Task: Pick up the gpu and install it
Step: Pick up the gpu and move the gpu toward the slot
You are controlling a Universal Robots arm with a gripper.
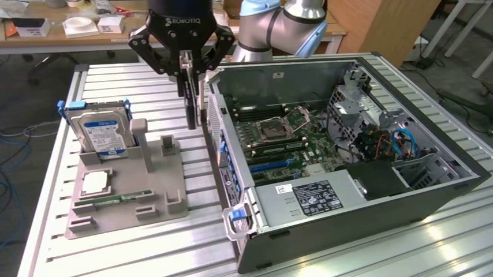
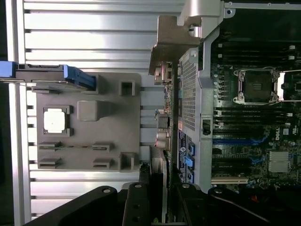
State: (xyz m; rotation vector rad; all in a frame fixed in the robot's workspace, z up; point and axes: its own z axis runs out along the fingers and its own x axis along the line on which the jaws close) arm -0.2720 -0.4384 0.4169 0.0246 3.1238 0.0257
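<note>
Clearly, the tool (image 1: 186,72) was clenched on the gpu (image 1: 191,109), which hung edge-down over the tabletop (image 1: 115,81) between the gray holder (image 1: 127,196) and the open computer case (image 1: 324,242). I judged that the upright hold suited a slot.

The gripper (image 1: 187,72) grips the gpu (image 1: 191,107), which hangs upright and edge-on between the grey holder tray (image 1: 123,199) and the open computer case (image 1: 331,231), apparently touching neither.
</note>
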